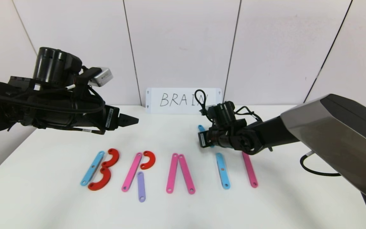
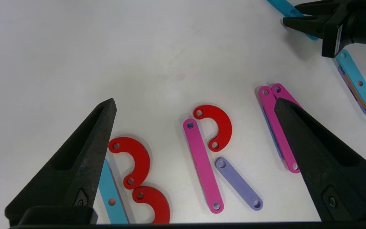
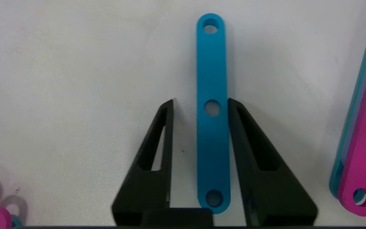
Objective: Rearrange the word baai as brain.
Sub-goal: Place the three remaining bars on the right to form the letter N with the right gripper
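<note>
The coloured strips lie in a row on the white table (image 1: 43,197). They form a B with a blue strip (image 1: 92,168) and two red curves (image 1: 111,158). Then comes an R with a pink strip (image 1: 132,171), a red curve (image 1: 148,160) and a purple strip (image 1: 141,186). Two leaning pink strips (image 1: 172,173) follow, then one blue strip (image 1: 222,170) and one pink strip (image 1: 249,169). Behind them my right gripper (image 3: 200,101) straddles a loose blue strip (image 3: 211,79) lying flat. One finger touches its edge and the other stands a small gap off. My left gripper (image 2: 195,101) hovers open above the B and R.
A white card handwritten "BRAIN" (image 1: 183,100) leans against the back wall. The right arm's cable (image 1: 313,170) trails on the table at the right. The table's left edge (image 1: 8,159) runs well to the left of the B.
</note>
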